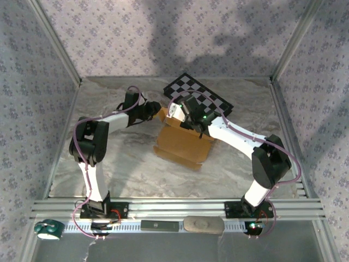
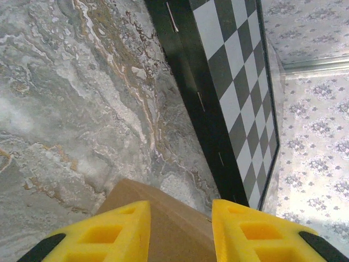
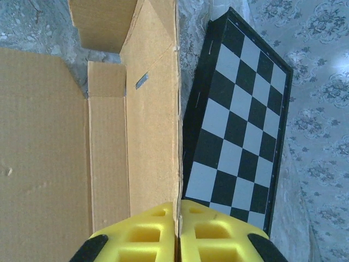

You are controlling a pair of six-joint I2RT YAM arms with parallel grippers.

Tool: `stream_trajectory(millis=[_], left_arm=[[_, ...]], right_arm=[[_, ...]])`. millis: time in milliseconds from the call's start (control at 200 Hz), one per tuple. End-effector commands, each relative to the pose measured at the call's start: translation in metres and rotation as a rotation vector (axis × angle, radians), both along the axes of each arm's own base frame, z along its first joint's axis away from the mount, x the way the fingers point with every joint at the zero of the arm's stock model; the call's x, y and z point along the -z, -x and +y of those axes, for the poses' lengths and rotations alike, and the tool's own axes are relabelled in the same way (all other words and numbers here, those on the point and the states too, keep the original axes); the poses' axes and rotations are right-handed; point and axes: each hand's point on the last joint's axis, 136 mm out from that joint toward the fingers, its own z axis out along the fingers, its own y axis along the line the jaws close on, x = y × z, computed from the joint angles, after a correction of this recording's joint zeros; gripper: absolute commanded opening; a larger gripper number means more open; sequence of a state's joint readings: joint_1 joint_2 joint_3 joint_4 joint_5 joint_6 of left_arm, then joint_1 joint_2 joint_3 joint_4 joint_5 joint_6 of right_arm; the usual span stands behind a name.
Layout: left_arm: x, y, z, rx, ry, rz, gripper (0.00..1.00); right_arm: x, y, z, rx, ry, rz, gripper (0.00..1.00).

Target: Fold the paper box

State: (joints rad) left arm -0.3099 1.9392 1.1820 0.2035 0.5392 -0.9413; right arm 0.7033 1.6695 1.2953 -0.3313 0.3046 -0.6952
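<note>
The paper box (image 1: 182, 144) sits in the middle of the marbled grey counter (image 1: 136, 169). It is a tan cardboard sheet, partly folded, with its broad base lying flat and its far panel turned up. Just beyond it, toward the back of the counter, a black-and-white checkered board (image 3: 240, 125) lies at an angle. In the right wrist view the box's far panel runs right beside the board's black rim.

The right hand (image 3: 178, 210) is at that far panel, over the box's far right side. Its yellow fingers (image 3: 147, 234) are pressed together, and the thin edge of the cardboard runs straight into the seam between them, so the hand is pinched on the paper box.

The left hand (image 2: 181, 210) reaches in from the left to the box's far left corner. Its yellow fingers (image 2: 109, 234) stand partway apart, and a corner of brown cardboard fills the gap between them. Whether they squeeze it or merely straddle it, I cannot tell. Past that corner the left wrist view shows bare counter and the long edge of the checkered board
</note>
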Motion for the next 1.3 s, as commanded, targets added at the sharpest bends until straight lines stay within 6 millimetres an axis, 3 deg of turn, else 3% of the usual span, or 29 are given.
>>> stream_trajectory(millis=[0, 315, 784, 799, 834, 1084, 1294], left_arm=[[-0.012, -0.003, -0.012, 0.036, 0.046, 0.005, 0.35], [-0.006, 0.007, -0.016, 0.046, 0.082, 0.067, 0.36], [-0.004, 0.011, -0.021, 0.047, 0.140, 0.105, 0.36], [-0.004, 0.010, -0.021, 0.046, 0.141, 0.104, 0.36], [-0.003, 0.011, -0.021, 0.046, 0.141, 0.109, 0.36], [-0.001, 0.008, -0.021, 0.038, 0.154, 0.118, 0.36], [0.001, 0.002, -0.009, 0.013, 0.164, 0.126, 0.36]], right_arm=[[0.005, -0.002, -0.003, 0.008, 0.034, -0.010, 0.08], [0.017, -0.013, -0.008, 0.024, 0.072, -0.022, 0.03], [0.024, -0.026, -0.010, 0.023, 0.197, -0.172, 0.03], [0.034, -0.022, -0.014, 0.020, 0.218, -0.161, 0.03], [0.038, -0.020, -0.014, 0.014, 0.229, -0.167, 0.03], [0.044, -0.019, -0.015, -0.009, 0.270, -0.212, 0.00], [0.046, -0.018, -0.017, -0.008, 0.272, -0.223, 0.00]])
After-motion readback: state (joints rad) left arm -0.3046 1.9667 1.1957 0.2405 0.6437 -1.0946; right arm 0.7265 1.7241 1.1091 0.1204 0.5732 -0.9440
